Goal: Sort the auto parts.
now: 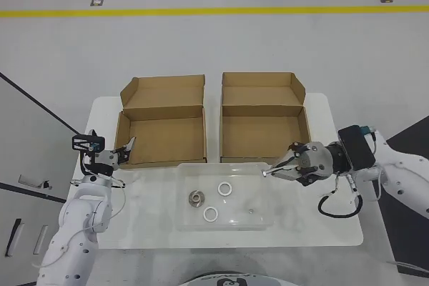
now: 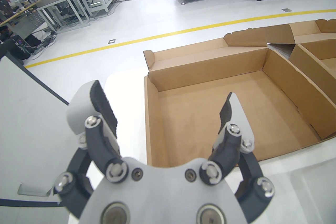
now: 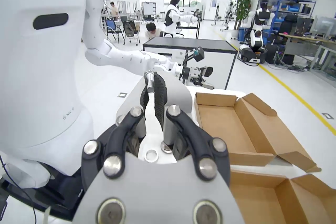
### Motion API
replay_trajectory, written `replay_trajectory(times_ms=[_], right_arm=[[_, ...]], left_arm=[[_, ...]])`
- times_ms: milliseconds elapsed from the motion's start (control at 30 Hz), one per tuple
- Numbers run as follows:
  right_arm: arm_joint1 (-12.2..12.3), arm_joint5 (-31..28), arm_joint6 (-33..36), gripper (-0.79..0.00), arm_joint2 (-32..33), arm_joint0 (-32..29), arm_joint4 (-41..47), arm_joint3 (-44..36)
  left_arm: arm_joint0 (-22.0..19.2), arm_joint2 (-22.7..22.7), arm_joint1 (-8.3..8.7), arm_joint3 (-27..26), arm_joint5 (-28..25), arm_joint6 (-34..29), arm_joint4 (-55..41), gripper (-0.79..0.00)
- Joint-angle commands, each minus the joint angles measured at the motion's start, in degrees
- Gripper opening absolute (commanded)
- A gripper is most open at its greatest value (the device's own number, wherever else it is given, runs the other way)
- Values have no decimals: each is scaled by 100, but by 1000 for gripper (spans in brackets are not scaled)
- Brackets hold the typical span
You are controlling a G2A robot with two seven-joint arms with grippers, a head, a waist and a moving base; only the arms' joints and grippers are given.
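My right gripper (image 1: 272, 170) is shut on a small metal bolt (image 3: 150, 82), held above the right end of the clear tray (image 1: 257, 222), near the front edge of the right cardboard box (image 1: 263, 136). In the tray lie two white rings (image 1: 224, 189) (image 1: 211, 214), a metal bushing (image 1: 195, 197) and a tiny metal part (image 1: 249, 211). One white ring (image 3: 151, 155) shows below the right gripper. My left gripper (image 1: 126, 148) stands open and empty at the left edge of the left cardboard box (image 1: 161, 139), its fingers (image 2: 230, 110) spread over the box's near corner.
Both boxes (image 2: 228, 104) stand open side by side at the back of the white table (image 1: 329, 229), flaps up. A dark-topped cabinet (image 1: 14, 121) stands off the table's left side. A black cable (image 1: 339, 207) hangs beneath the right wrist.
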Motion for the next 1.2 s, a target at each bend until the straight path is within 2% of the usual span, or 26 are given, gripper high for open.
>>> replay_trajectory(times_ms=[0,933,1167], right_arm=[[-7,0,38,-785,-173,195,212,-81],[-10,30,60,-785,-169,185,218,-92],[-178,169,-131,-785,129,-94,947,-582]], left_arm=[[0,0,0,0,0,0,0,0],[0,0,0,0,0,0,0,0],[0,0,0,0,0,0,0,0]])
